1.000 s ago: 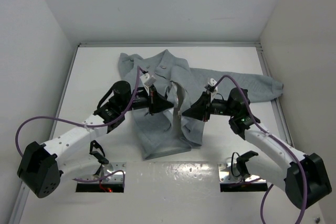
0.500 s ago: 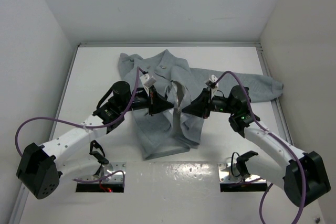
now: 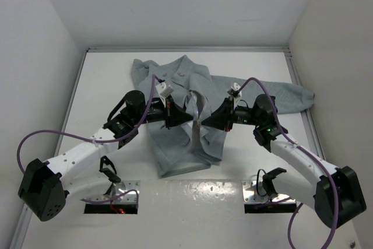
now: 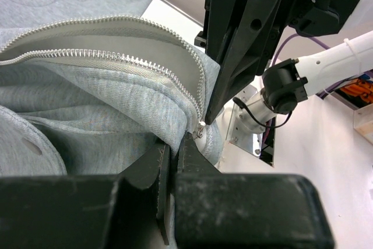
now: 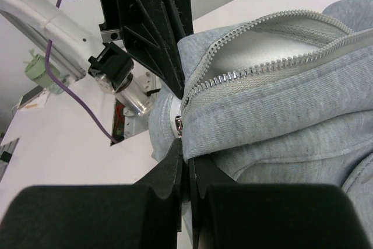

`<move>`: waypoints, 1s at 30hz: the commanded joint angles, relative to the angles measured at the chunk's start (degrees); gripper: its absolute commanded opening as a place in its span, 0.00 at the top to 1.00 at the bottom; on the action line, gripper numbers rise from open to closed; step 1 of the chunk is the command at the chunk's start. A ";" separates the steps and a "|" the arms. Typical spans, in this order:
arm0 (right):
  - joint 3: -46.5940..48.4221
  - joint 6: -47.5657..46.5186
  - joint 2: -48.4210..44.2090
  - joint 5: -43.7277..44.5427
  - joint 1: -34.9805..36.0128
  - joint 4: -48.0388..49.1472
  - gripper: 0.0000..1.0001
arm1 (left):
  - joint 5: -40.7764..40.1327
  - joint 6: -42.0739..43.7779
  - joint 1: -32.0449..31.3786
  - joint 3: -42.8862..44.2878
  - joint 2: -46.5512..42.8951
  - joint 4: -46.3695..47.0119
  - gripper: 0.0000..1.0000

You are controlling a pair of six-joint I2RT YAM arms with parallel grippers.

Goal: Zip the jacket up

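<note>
The jacket (image 3: 178,74) is lying spread on the white surface (image 3: 105,74), front open, its 2 zipper rows gaping apart above the hem. The left hand (image 3: 187,118) is pinching fully closed on the hem fabric just beside the zipper slider (image 4: 200,130), seemingly anchoring the bottom so the track is pulling taut. The right hand (image 3: 202,122) is squeezing closed right at the slider, apparently on its pull or the edge there, likely readying to drag it up the teeth (image 5: 250,69).
</note>
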 commanded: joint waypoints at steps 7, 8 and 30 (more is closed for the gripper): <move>3.19 -0.05 -0.09 -1.27 0.29 4.22 1.00 | 1.46 -0.08 -1.04 3.04 -0.79 5.30 1.00; 3.19 -0.05 -0.09 -1.27 0.20 4.22 1.00 | 1.46 -0.08 -1.04 3.04 -0.79 5.30 1.00; 3.10 3.81 -1.49 -1.27 0.47 6.34 1.00 | -7.33 5.10 -3.32 1.45 -1.40 -2.07 1.00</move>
